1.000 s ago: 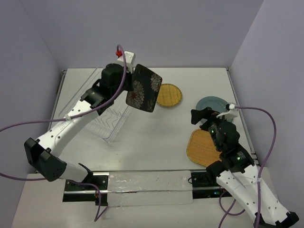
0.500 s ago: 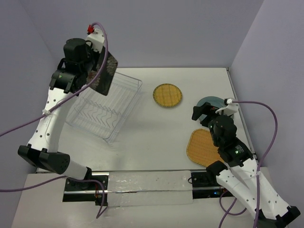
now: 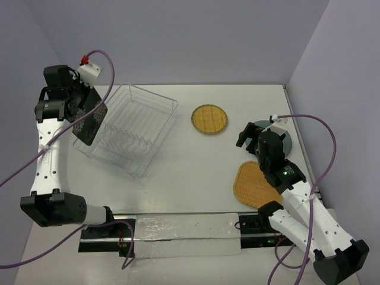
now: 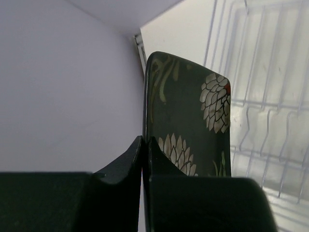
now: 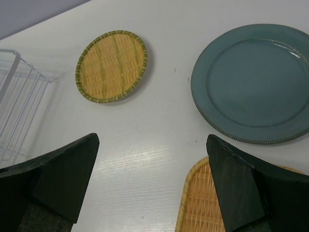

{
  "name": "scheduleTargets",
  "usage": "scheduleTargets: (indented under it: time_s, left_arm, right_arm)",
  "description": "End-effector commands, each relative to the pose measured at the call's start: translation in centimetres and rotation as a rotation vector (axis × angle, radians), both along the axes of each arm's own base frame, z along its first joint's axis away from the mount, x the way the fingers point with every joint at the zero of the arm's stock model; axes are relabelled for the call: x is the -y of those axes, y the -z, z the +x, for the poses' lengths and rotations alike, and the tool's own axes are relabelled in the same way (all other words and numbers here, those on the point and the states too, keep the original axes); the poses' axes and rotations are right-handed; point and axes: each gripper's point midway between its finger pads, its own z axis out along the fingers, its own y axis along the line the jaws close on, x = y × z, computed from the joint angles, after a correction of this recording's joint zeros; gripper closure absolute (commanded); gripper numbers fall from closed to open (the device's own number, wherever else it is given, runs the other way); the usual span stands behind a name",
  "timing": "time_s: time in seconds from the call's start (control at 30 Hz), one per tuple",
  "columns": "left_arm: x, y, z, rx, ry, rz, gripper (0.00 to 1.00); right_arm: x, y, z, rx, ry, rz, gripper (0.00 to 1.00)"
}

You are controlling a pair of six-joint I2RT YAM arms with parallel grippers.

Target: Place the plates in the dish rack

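Note:
My left gripper (image 3: 76,105) (image 4: 145,141) is shut on the rim of the black square plate (image 3: 90,123) (image 4: 193,116) with white and red flowers. It holds that plate on edge at the left end of the clear wire dish rack (image 3: 132,133) (image 4: 270,96). The round yellow woven plate (image 3: 209,119) (image 5: 111,65) lies flat right of the rack. My right gripper (image 3: 254,138) (image 5: 152,140) hangs open and holds nothing, well above the table between the teal-grey plate (image 3: 284,138) (image 5: 253,82) and the orange-yellow woven plate (image 3: 254,185) (image 5: 200,203).
The rack sits askew at the left, close to the left wall (image 4: 58,96); a corner of it shows in the right wrist view (image 5: 14,92). A clear strip (image 3: 187,234) runs between the arm bases at the near edge. The right wall stands just beyond the teal-grey plate.
My left arm has swung the black plate from above the table's middle, over the rack, to the rack's left end. My right gripper has shifted slightly and stays open.

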Motion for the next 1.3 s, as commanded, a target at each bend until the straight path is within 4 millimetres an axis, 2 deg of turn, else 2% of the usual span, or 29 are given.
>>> scheduleTargets:
  time_s: [0.0,0.3,0.57,0.93,1.1,1.27]
  left_arm:
    - [0.1,-4.8,-0.2,0.151,0.112,0.071,1.0]
    - [0.2,-1.6,2.4,0.1,0.167,0.077,1.0]
    - [-1.0,-0.4,5.3,0.105,0.063,0.017,1.0]
    - [-0.7,1.0,5.9,0.103,0.016,-0.008,1.0]
    - [0.6,2.7,6.0,0.084,-0.004,0.026,1.0]
    - [0.4,3.6,6.2,0.074,-0.042,0.016,1.0]
  right_arm:
    - [0.8,-3.0,0.9,0.058,0.028,0.002,0.0]
    - [1.7,-2.6,1.6,0.032,0.041,0.023,0.0]
    - [1.8,-2.6,2.0,0.021,0.045,0.037,0.0]
    - [2.0,-2.7,1.4,0.04,0.059,0.065,0.0]
    - [2.2,-2.7,0.9,0.046,0.071,0.077,0.0]
    - [2.5,-2.6,0.3,0.051,0.079,0.085,0.0]
